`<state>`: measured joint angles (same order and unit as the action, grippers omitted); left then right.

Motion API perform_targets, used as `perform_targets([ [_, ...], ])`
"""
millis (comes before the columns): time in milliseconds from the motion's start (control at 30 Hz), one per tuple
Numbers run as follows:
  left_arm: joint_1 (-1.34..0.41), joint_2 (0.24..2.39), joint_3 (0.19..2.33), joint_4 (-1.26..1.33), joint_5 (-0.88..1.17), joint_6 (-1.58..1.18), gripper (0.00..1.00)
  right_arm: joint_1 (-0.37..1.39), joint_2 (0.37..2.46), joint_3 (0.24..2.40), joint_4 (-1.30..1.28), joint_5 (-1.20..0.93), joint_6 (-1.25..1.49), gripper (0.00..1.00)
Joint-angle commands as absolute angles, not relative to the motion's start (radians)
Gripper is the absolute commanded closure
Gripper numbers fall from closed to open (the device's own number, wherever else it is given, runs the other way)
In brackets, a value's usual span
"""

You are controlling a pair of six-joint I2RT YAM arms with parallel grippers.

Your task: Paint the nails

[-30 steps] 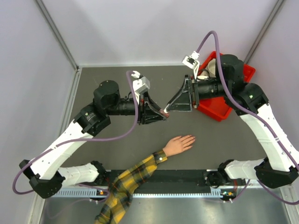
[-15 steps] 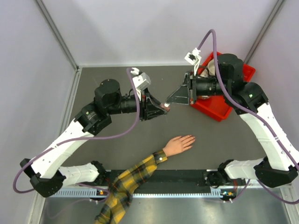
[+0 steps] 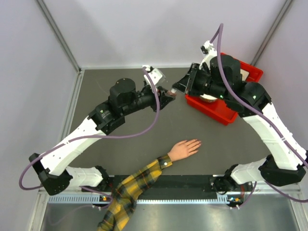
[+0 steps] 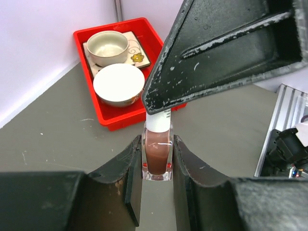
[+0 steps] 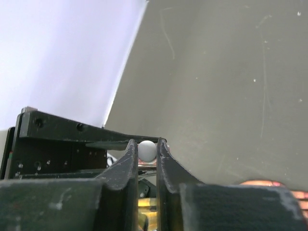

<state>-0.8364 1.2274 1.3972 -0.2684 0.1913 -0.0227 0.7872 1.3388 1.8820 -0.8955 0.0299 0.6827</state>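
Note:
The mannequin hand (image 3: 184,149) with a plaid sleeve (image 3: 134,185) lies palm down near the table's front; its nails (image 3: 198,142) are too small to make out. Above the back of the table, my left gripper (image 3: 167,93) is shut on a small bottle of brown polish (image 4: 158,156). My right gripper (image 3: 176,89) meets it from the right and is starting to open at the bottle's white cap (image 5: 147,150). In the left wrist view the cap (image 4: 159,123) sits on the bottle, just under the right gripper's fingers (image 4: 216,53).
A red tray (image 3: 212,110) stands at the back right, under the right arm. It holds a white bowl (image 4: 119,84) and a cup (image 4: 107,46) on a patterned coaster. Grey walls close the table at the back and sides.
Both grippers have moved toward the back of the table, carrying the bottle with them. The right gripper, open a second ago, has shut on the cap and begun to open again.

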Motion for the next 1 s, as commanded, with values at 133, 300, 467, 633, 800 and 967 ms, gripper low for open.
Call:
perform_targets([
  [133,-0.766,1.187,1.405,-0.227,0.43,-0.149,1.0,0.669,1.243,1.85,-0.819,-0.449,0.518,0.4],
  [300,-0.71,1.137,1.378,-0.212,0.708,-0.299,1.0,0.601,1.207,1.782,-0.834,-0.797,0.304,0.3],
  [467,-0.689,1.134,1.353,-0.147,0.923,-0.438,1.0,0.6,1.238,1.764,-0.891,-0.909,0.221,0.45],
  [633,-0.689,1.147,1.338,-0.112,0.988,-0.489,1.0,0.6,1.209,1.684,-0.721,-0.948,0.322,0.47],
  [800,-0.689,1.152,1.331,-0.072,1.003,-0.523,1.0,0.6,1.218,1.683,-0.692,-0.976,0.354,0.47],
  [967,-0.689,1.169,1.336,-0.089,1.029,-0.52,1.0,0.601,1.218,1.683,-0.677,-0.96,0.36,0.52],
])
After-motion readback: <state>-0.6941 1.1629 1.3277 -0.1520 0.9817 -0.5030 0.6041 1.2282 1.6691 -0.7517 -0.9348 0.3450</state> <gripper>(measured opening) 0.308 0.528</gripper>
